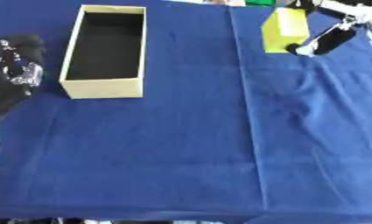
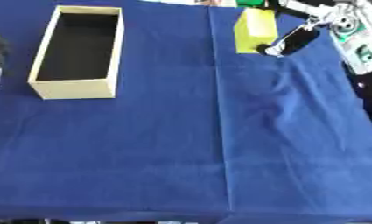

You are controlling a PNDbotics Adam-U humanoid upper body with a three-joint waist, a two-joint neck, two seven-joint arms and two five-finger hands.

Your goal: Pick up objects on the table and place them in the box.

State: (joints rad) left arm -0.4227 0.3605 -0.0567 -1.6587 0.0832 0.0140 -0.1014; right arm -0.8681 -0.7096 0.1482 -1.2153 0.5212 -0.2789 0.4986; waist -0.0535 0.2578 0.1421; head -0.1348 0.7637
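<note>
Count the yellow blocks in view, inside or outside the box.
1. The yellow block is held above the far right of the blue cloth, in the right hand. The open box looks empty; none visible elsewhere.

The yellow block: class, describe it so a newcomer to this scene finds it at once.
Start at the open cardboard box on the blue cloth, then look across to the far right corner. The yellow block is held up there, in the right hand. It is the only bright yellow solid thing.
</note>
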